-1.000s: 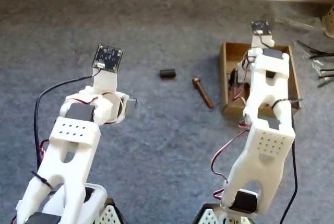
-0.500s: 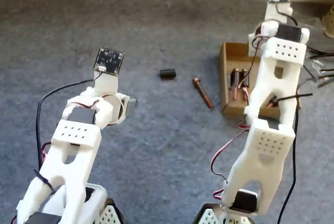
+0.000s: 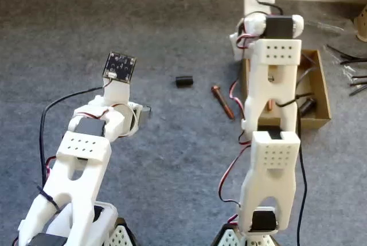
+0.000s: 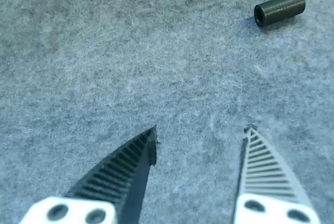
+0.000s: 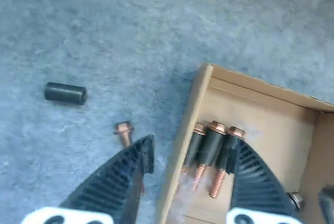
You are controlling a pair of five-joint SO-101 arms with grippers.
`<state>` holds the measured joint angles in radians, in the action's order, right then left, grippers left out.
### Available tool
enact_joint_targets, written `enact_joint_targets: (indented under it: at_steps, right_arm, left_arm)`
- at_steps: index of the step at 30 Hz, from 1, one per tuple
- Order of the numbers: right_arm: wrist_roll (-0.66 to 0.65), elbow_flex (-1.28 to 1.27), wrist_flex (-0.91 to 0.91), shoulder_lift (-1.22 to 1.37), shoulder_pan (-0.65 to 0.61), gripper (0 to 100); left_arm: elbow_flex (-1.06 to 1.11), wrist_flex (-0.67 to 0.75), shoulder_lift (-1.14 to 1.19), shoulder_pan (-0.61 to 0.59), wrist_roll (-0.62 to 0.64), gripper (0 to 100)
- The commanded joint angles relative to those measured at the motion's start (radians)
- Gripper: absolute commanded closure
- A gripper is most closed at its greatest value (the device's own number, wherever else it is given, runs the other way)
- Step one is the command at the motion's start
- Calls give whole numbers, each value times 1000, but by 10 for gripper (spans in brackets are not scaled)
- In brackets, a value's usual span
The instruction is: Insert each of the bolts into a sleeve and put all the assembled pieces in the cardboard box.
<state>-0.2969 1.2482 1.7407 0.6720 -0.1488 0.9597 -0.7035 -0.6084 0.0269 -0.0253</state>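
Nearest, the left arm has kept its place over the grey desk (image 3: 172,160). The right arm has swung from above the cardboard box (image 3: 315,121) to the left and farther out, and in the high view it now covers the box's left side. The lone sleeve (image 4: 279,8) lies on the desk well ahead of the left end effector (image 4: 201,128) and off to one side. Farther along, the loose bolt (image 3: 222,101) lies between sleeve and box. The right end effector (image 5: 191,140) hangs above the box wall that faces the bolt, with the bolt's head just beside one finger. Three assembled pieces (image 5: 212,143) lie side by side inside the box beneath it. Both end effectors have their fingers spread apart and hold nothing.
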Motion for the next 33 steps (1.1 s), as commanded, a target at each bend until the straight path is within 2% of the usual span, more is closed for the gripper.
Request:
enact_joint_targets:
  at_steps: [1, 4, 6, 10, 15, 19, 28, 33]
  right_arm:
    - [-8, -4, 15, -12, -59, 793]
    - [-14, -41, 10, -12, -104, 793]
    - [-25, -61, -16, -12, -130, 793]
    - [-183, -114, -77, -12, -153, 792]
    - [-311, -194, -168, -12, -157, 789]
    - [-509, -298, -240, -12, -174, 789]
    - [-867, -371, -209, -15, -240, 789]
    - [-990, -371, -205, -12, -282, 789]
  left_arm:
    - [-4, 18, -8, -24, -5, 755]
    - [-4, 41, -8, -71, -2, 755]
    - [-4, 54, -8, -108, 43, 755]
    - [-7, 54, -10, -182, 124, 755]
    - [-4, 81, -10, -219, 130, 755]
    - [-4, 83, -10, -231, 130, 755]
    - [30, 164, -10, -252, 130, 755]
    - [33, 170, -10, -291, 130, 755]
